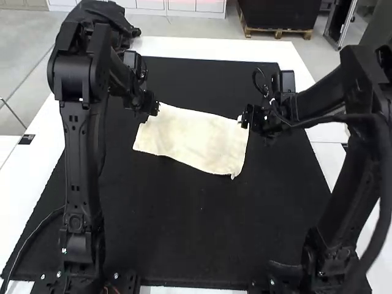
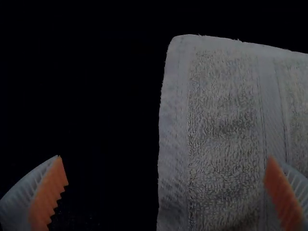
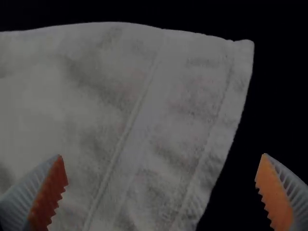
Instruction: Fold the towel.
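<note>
Around your flat towel [image 1: 191, 139], your left gripper [image 1: 156, 109] at ten o'clock and right gripper [image 1: 241, 119] at two gape wide, gripping nothing.

At the scene, we count two robot arms [image 1: 79, 159], two grippers [image 1: 157, 108], one towel [image 1: 195, 139], one black mat [image 1: 190, 226] and one white table [image 1: 214, 48].

Bright high view; both wrist views dim and shadowy.

Both arms are black, with chunky rounded joints, bright screws at the bases and black cables; the fingers [image 3: 274, 192] are white, curved and ribbed, with toothed orange pads [image 2: 49, 195].
</note>
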You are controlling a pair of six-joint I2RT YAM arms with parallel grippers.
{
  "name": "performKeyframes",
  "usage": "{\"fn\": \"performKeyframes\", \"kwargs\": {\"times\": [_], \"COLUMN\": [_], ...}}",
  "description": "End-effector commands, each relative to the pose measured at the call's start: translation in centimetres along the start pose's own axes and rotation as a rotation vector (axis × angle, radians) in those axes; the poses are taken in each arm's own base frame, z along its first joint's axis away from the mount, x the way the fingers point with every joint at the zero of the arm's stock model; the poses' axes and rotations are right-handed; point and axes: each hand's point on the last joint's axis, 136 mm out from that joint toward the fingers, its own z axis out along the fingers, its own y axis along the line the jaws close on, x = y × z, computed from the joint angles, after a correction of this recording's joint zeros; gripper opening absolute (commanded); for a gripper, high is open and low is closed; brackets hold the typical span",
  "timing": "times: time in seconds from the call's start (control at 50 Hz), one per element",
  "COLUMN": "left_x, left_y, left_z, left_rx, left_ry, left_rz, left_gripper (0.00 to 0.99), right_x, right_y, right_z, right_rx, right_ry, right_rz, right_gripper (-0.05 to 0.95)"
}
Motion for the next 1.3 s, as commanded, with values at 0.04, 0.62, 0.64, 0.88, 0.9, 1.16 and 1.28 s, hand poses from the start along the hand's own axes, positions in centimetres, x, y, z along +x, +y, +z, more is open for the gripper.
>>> {"fn": "performKeyframes", "kwargs": {"times": [0.04,0.62,0.64,0.88,0.9,1.16,1.28], "left_x": [-1.5,-2.7,-2.8,-2.5,-2.5,-1.9,-1.7], "left_y": [-0.5,-0.2,-0.2,0.0,0.0,-0.1,-0.1], "left_z": [0.6,2.3,2.3,2.9,2.9,3.6,4.2], "left_rx": [0.014,0.011,0.010,0.011,0.011,0.024,0.026], "left_ry": [-0.029,-0.042,-0.044,-0.021,-0.018,0.008,0.018], "left_rz": [0.044,0.065,0.065,0.072,0.072,0.075,0.074], "left_gripper": [0.959,0.959,0.959,0.959,0.959,0.959,0.959], "right_x": [-1.4,-0.3,-0.3,0.0,-0.1,-0.1,0.1], "right_y": [0.8,-0.3,-0.3,-1.0,-1.1,-2.2,-2.3], "right_z": [1.1,4.9,5.0,6.3,6.4,7.6,8.1], "right_rx": [-0.025,-0.012,-0.010,0.012,0.015,0.063,0.066], "right_ry": [-0.021,0.021,0.022,0.035,0.035,0.038,0.044], "right_rz": [0.008,0.016,0.016,0.001,-0.002,-0.038,-0.040], "right_gripper": [0.90,0.90,0.90,0.90,0.90,0.90,0.90]}}
